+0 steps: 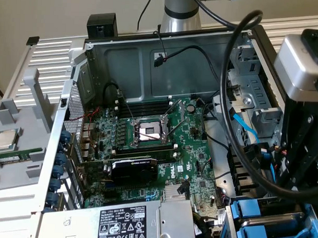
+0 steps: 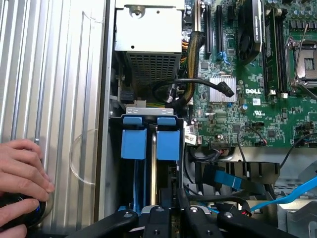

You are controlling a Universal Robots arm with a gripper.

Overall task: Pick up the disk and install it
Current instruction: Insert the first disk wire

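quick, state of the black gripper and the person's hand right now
black gripper: shut, by the blue plastic drive carriers; grip cannot be told
person's hand: fingers curled over a black round object

Black-linked tool (image 2: 166,214), silver arm (image 1: 179,12)

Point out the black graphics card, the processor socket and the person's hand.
Graphics card (image 1: 133,170): exterior view, on its black shroud.
Processor socket (image 1: 148,131): exterior view, on its pale centre.
Person's hand (image 2: 20,164): wrist view, on the fingers.
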